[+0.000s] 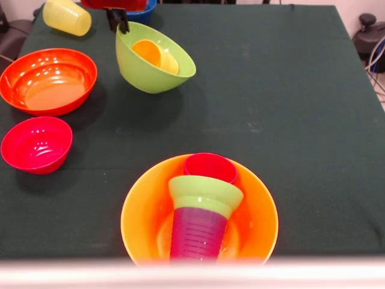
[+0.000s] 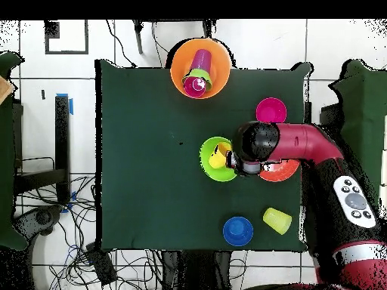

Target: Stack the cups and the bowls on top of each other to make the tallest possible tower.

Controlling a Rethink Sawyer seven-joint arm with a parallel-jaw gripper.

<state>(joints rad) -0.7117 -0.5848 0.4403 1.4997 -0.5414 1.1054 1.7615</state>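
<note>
The tower stands at the table's front: a large yellow-orange bowl point(image 1: 141, 223) point(image 2: 179, 66) holds an upturned purple ribbed cup point(image 1: 197, 235), a small green bowl point(image 1: 205, 194) and a red-pink cup point(image 1: 210, 167) point(image 2: 194, 85). My gripper point(image 1: 118, 23) point(image 2: 236, 163) is shut on the rim of the large green bowl point(image 1: 147, 75) point(image 2: 212, 171). It holds the bowl tilted above the cloth. A yellow-orange cup point(image 1: 154, 55) point(image 2: 218, 158) lies inside that bowl.
A wide orange-red bowl point(image 1: 48, 81) point(image 2: 281, 173) and a small red-pink bowl point(image 1: 36, 144) point(image 2: 270, 110) sit to one side. A pale yellow cup point(image 1: 66, 16) point(image 2: 277, 220) lies on its side near a blue bowl point(image 1: 144, 13) point(image 2: 238, 231).
</note>
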